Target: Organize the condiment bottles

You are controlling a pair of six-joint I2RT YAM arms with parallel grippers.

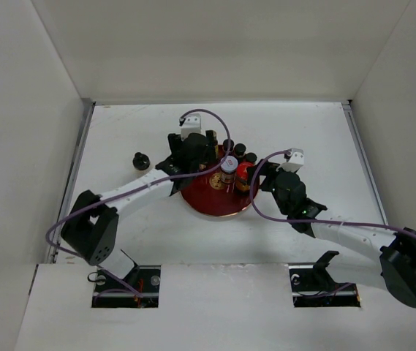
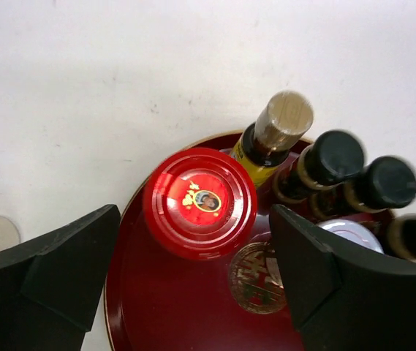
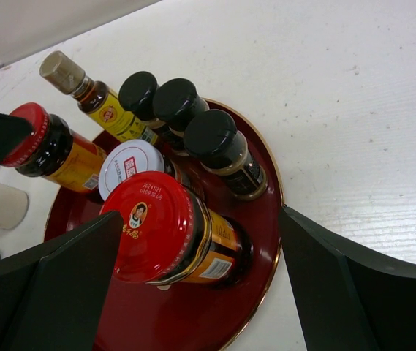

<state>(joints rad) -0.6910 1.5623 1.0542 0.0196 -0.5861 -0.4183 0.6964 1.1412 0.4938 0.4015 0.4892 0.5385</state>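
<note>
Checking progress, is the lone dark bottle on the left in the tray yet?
Out. The dark bottle sits on the table, left of the tray and apart from it.

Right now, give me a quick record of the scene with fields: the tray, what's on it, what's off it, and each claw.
tray: round red tray on the table
on tray: first red-capped jar, second red-capped jar, white-lidded jar, three black-capped bottles, slim yellow bottle
off tray: dark bottle, alone on the left arm's side
left claw: open, straddling the first red-capped jar, not touching
right claw: open, either side of the second red-capped jar
</note>
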